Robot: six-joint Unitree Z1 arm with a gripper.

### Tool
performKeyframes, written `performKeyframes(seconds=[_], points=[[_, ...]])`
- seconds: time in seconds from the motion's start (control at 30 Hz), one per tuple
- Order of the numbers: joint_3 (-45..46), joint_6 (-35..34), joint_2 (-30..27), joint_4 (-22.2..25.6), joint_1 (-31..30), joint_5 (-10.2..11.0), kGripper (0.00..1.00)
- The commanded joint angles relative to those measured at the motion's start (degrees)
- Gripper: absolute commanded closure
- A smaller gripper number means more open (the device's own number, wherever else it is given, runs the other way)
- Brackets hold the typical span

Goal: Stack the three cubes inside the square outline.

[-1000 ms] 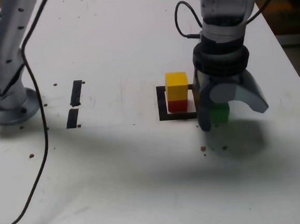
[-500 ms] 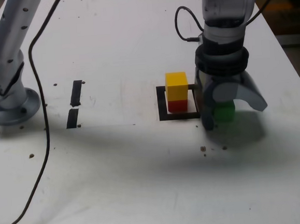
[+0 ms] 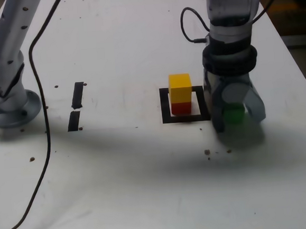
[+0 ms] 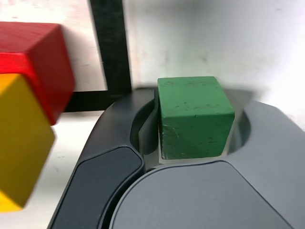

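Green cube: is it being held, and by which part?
It cannot be told: the green cube sits between the jaws of the tool, but whether both press it is unclear.

Arm Bent Over, Claw Low to the Desk

Against the arm's base (image 3: pixel 10 107), at the exterior view's left, the claw (image 3: pixel 240 123) sits well apart, toward that view's right. From the base a pale link (image 3: pixel 18 48) rises, leaning to the exterior view's right. Well apart from the base, the wrist (image 3: pixel 230 52) points down, dark-banded. Below it, the claw's two jaws stand parted, tips near the desk (image 3: pixel 121 186).
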Motion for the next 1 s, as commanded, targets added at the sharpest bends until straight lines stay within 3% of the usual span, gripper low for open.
performKeyframes(seconds=[0.0, 0.23, 0.37, 0.7, 0.97], points=[[-0.09, 0.40, 0.86, -0.59, 0.14, -0.33, 0.83], [-0.66, 0.64, 0.75, 0.06, -0.01, -0.28, 0.88], [-2.92, -0.54, -0.15, 3.32, -0.54, 1.22, 0.89], [-18.02, -3.30, -3.26, 19.91, -1.95, 6.82, 0.89], [-21.16, -3.90, -8.23, 28.28, -1.50, 8.43, 0.89]])
